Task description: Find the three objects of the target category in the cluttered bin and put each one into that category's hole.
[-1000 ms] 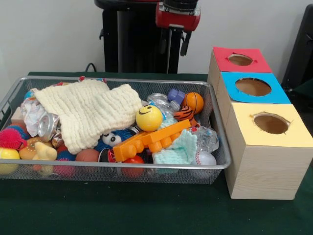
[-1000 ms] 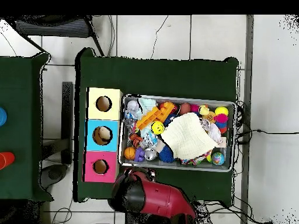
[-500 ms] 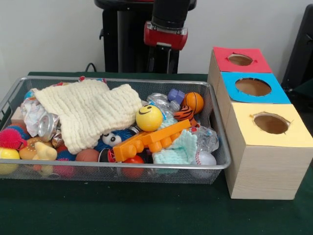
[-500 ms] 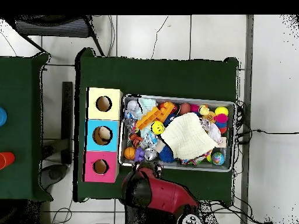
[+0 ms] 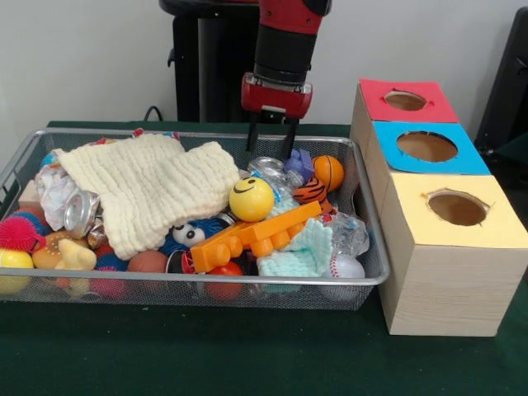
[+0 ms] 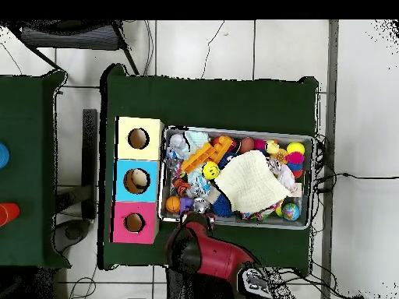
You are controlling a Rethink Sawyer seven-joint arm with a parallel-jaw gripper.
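Over the far rim of the wire-mesh bin (image 5: 198,280), the pincer (image 5: 270,150) hangs with its two fingers apart and empty, straddling a crumpled clear-plastic piece (image 5: 271,170) beside the purple block (image 5: 298,162), presumably to seize it for the blue-topped hole (image 5: 426,146).

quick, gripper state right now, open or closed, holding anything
Gripper: open and empty, poised over the clear crinkly plastic at the far side of the bin.
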